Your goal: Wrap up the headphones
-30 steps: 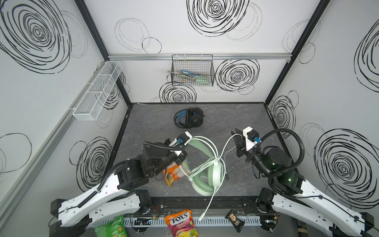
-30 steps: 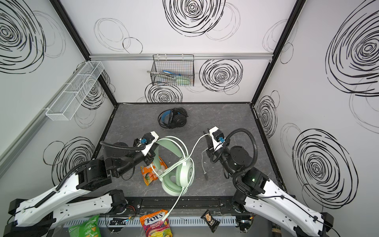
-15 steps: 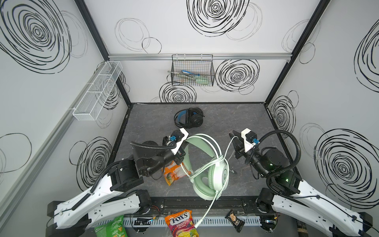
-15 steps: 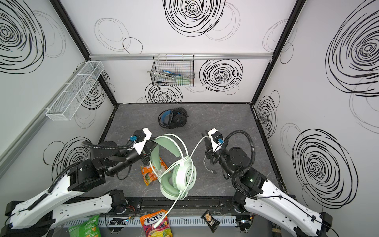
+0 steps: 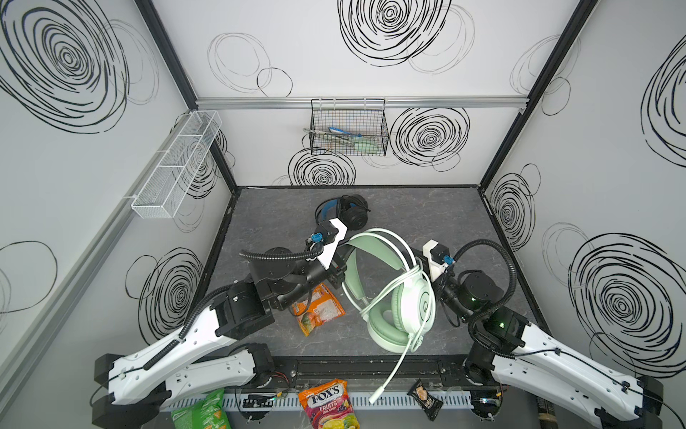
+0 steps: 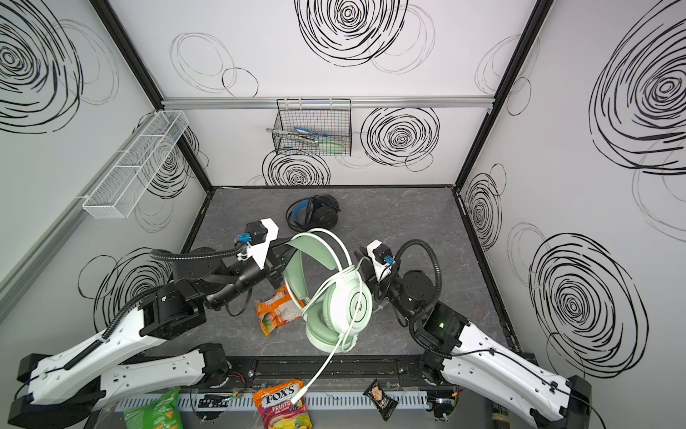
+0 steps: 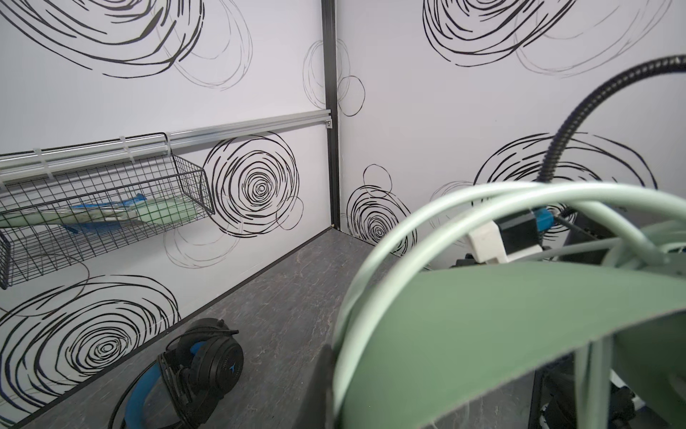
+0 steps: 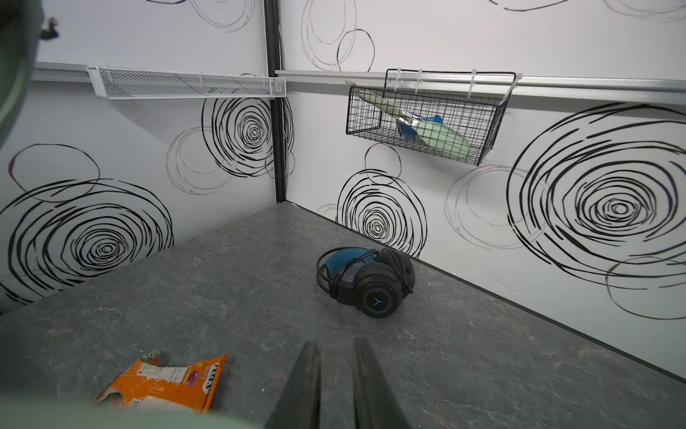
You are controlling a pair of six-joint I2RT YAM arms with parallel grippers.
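Observation:
The mint-green headphones (image 5: pixel 401 308) (image 6: pixel 337 304) hang tilted above the table's middle. My left gripper (image 5: pixel 343 260) (image 7: pixel 345 401) is shut on their headband (image 7: pixel 482 334), which hides one finger. Their whitish cable (image 5: pixel 393 367) is looped round the ear cup and trails over the front edge. My right gripper (image 5: pixel 417 256) (image 8: pixel 336 345) hovers just right of that ear cup. Its jaws stand a narrow gap apart, and nothing shows between them. The black headphones (image 5: pixel 350 213) (image 8: pixel 371 282) lie at the back of the table with their cable wound on them.
An orange snack bag (image 5: pixel 319 310) (image 8: pixel 167 382) lies under the left arm. A Fox's bag (image 5: pixel 328 403), a green bag (image 5: pixel 202 412) and a dark packet (image 5: pixel 423 403) sit below the front edge. A wire basket (image 5: pixel 349 128) and a white mesh shelf (image 5: pixel 178 163) hang on the walls.
My left gripper has carried the green headphones up and to the right, so the ear cup now hangs close to my right gripper. The right gripper has shifted slightly left.

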